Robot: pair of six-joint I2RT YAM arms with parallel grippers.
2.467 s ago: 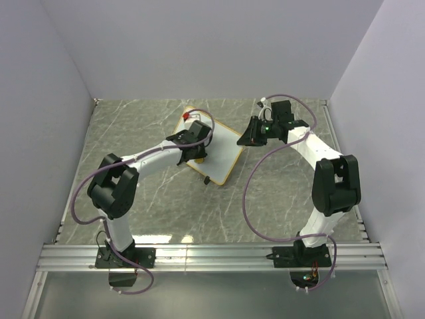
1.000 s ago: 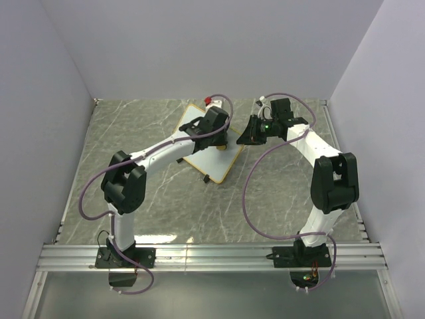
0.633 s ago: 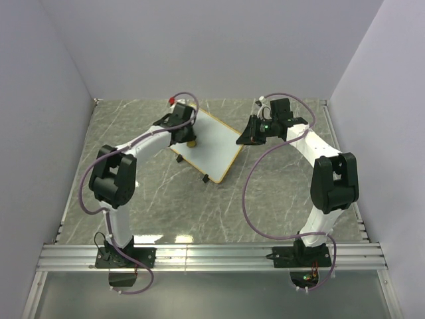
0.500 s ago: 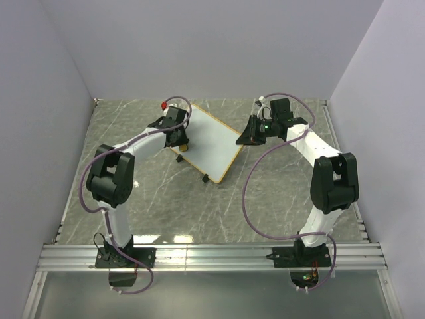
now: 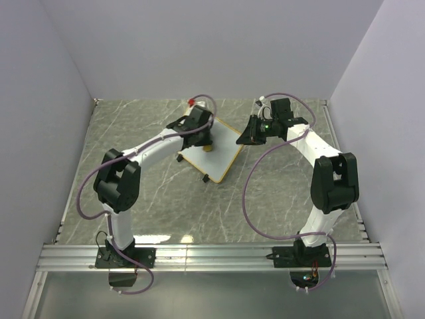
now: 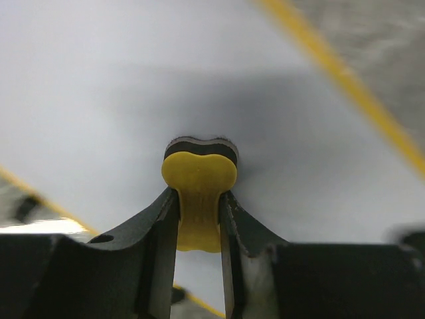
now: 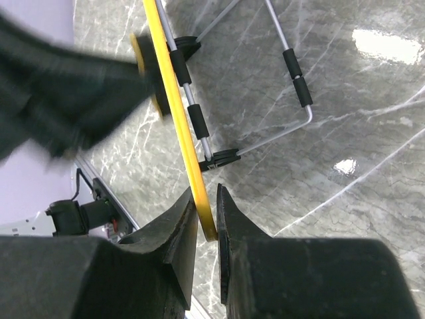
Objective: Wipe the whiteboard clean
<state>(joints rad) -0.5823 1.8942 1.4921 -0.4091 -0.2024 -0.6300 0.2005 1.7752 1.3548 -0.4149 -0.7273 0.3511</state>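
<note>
At the near edge, a ribbed aluminium rail [image 5: 212, 256] carries the bases of both white-and-black arms, and beyond it lies the grey marble-patterned table [image 5: 265, 199]. Toward the middle of the table's far half, between the two arms, stands the small rectangular whiteboard with its thin yellow-orange frame [image 5: 224, 154], turned diagonally with a small black foot [image 5: 206, 179] at its nearest edge. The left gripper [image 5: 202, 138] reaches over the board from the left. In its wrist view its two black fingers are closed tight on a small yellow waisted eraser block with a dark pad [image 6: 199, 178], whose pad end presses on the plain white surface. The right gripper [image 5: 248, 137] is at the board's right corner. Its wrist view shows its fingers pinched shut on the yellow frame, seen edge-on, with a thin grey wire stand with black sleeves [image 7: 295, 80] behind the board. Pale lilac walls [image 5: 212, 46] close the far side.
</note>
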